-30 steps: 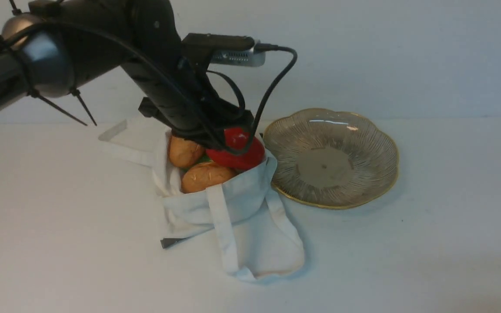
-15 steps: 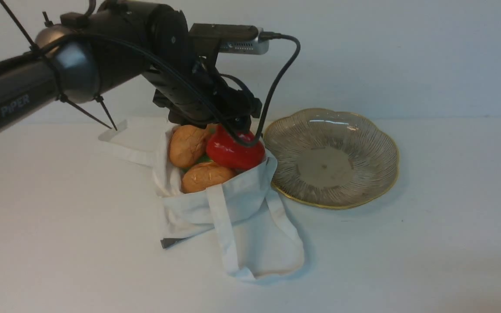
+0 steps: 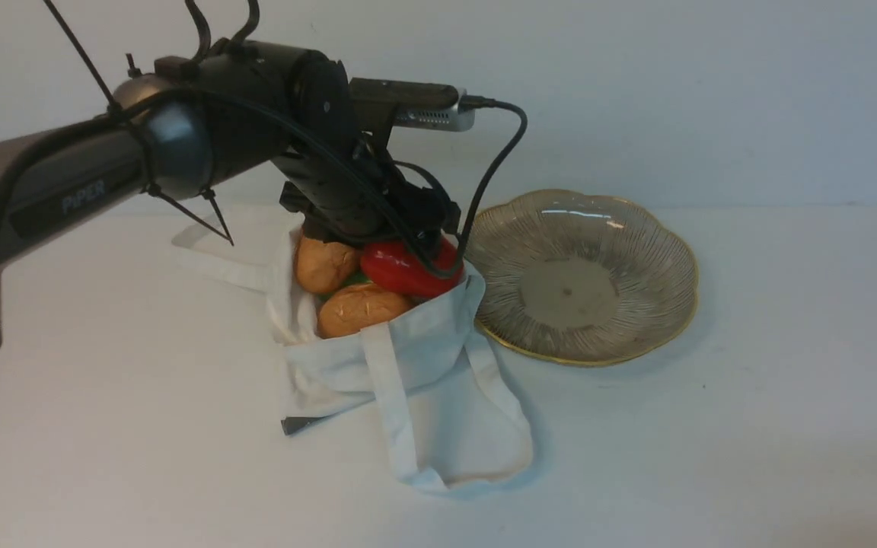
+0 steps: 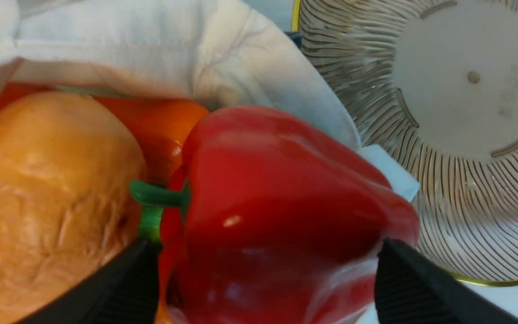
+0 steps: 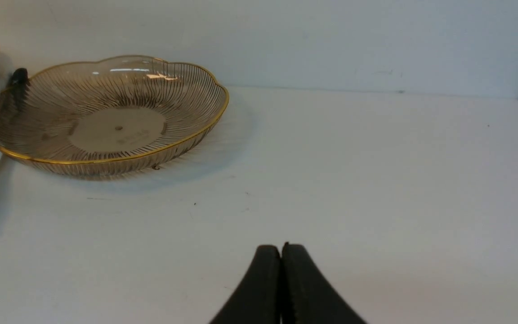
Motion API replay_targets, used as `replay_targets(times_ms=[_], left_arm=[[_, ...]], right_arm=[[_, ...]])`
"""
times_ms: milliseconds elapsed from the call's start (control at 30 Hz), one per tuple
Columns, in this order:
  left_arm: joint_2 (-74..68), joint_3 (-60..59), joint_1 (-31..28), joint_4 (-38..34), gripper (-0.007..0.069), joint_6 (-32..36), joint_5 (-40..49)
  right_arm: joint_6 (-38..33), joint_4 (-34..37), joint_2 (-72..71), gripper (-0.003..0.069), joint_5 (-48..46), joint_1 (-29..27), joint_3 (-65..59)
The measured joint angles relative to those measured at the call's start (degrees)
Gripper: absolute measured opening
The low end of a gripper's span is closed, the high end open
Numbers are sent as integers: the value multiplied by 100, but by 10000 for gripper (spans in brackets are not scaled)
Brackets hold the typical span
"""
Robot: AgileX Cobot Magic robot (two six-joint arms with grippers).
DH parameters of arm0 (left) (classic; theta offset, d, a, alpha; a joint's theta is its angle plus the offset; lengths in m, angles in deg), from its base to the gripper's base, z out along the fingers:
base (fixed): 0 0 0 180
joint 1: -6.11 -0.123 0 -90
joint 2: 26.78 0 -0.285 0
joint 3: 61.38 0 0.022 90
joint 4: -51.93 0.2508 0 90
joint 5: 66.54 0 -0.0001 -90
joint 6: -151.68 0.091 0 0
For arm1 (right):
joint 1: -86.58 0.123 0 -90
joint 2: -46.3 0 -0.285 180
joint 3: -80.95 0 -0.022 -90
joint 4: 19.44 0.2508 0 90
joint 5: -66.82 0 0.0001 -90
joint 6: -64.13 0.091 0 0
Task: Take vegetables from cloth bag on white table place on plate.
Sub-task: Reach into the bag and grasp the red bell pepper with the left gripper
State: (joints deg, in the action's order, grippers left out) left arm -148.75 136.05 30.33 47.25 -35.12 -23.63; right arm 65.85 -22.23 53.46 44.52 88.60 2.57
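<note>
The cloth bag (image 3: 423, 358) lies open on the white table (image 3: 751, 426). In its mouth sit a red bell pepper (image 3: 400, 270) and two brown bread rolls (image 3: 322, 262) (image 3: 362, 307). My left gripper (image 3: 416, 236) hangs right over the pepper (image 4: 277, 193), open wide, one finger beside the green stem and the other at the opposite flank. An orange carrot (image 4: 155, 121) and a bread roll (image 4: 47, 180) lie beside the pepper. The plate (image 3: 636, 228) stands just right of the bag with nothing on it. My right gripper (image 5: 281, 247) is shut and holds nothing, low over the table.
The bag's strap handles (image 3: 210, 259) trail to the left and toward the front. A small grey object (image 3: 298, 425) pokes out under the bag's near side. A pale wall runs behind the table. The plate's rim (image 4: 466, 279) sits close to the bag's edge.
The left arm came down onto the pepper, and its jaws spread wide. The pepper sits where it did half a second ago.
</note>
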Motion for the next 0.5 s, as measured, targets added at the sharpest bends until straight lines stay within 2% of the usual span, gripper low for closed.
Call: replay_targets(times_ms=[133, 167, 233, 267, 367, 400, 467, 500], left_arm=[[-15, 0, 0, 11, 507, 0, 12], [-15, 0, 0, 18, 432, -5, 42], [-15, 0, 0, 18, 370, -14, 53], [-15, 0, 0, 18, 282, -20, 75], [-15, 0, 0, 61, 86, -20, 159], [-15, 0, 0, 61, 77, -20, 170], [28, 0, 0, 124, 11, -27, 221], [42, 0, 0, 129, 6, -27, 229]], right_arm=[[0, 0, 0, -15, 0, 0, 0], [0, 0, 0, -15, 0, 0, 0], [0, 0, 0, -15, 0, 0, 0], [0, 0, 0, -15, 0, 0, 0], [0, 0, 0, -15, 0, 0, 0], [0, 0, 0, -15, 0, 0, 0], [0, 0, 0, -15, 0, 0, 0], [0, 0, 0, -15, 0, 0, 0]])
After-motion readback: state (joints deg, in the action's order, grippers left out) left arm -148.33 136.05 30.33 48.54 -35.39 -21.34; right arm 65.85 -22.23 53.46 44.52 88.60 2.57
